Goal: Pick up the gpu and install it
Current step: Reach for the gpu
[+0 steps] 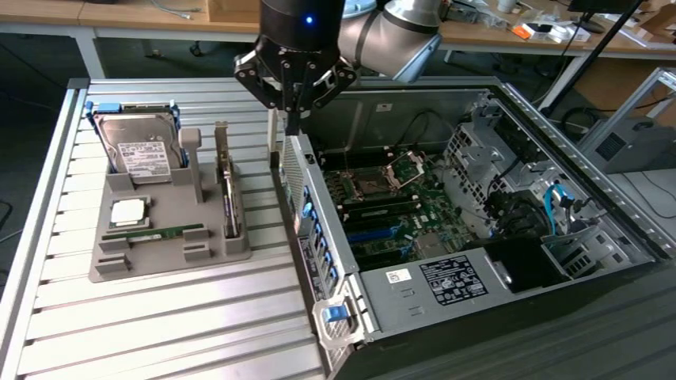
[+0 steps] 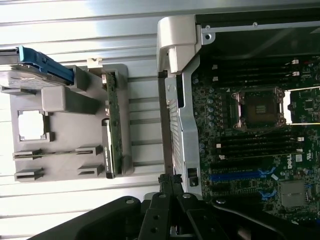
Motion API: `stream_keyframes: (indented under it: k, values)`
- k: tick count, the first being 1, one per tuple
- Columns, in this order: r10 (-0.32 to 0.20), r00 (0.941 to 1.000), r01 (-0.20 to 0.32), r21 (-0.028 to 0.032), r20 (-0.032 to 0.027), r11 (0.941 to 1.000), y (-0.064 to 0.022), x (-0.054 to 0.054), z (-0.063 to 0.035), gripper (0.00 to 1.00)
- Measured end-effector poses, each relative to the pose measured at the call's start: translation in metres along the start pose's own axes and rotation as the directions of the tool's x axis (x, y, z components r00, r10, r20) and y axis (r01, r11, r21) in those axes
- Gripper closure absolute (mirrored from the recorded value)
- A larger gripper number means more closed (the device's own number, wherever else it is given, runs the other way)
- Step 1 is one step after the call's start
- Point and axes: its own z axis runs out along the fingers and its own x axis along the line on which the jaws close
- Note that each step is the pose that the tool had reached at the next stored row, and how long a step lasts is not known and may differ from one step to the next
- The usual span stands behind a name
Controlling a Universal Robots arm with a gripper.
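The gpu (image 1: 225,190) is a thin dark card with a silver bracket, standing on its edge in a slot of the grey holder (image 1: 158,253) on the slatted table. In the wrist view the gpu (image 2: 111,125) lies along the holder's (image 2: 65,105) side nearest the computer. My gripper (image 1: 293,117) hangs above the rear wall of the open computer case (image 1: 317,229), to the exterior view's right of the gpu and well above it. Its fingers are shut with nothing between them. The gripper (image 2: 170,179) tips meet over the case's metal edge (image 2: 172,125).
A silver hard drive (image 1: 142,150) in a blue frame stands at the holder's back, with a CPU chip (image 1: 129,210) and a green RAM stick (image 1: 153,234) in front. The motherboard (image 1: 391,206) lies exposed inside the case. Desks with clutter run behind.
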Motion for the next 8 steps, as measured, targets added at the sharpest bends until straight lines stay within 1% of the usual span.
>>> stream_keyframes:
  k: [8]
  values:
    - [0.000, 1.0000, 0.000, 0.0000, 0.0000, 1.0000, -0.0002, 0.0027, -0.0001, 0.89]
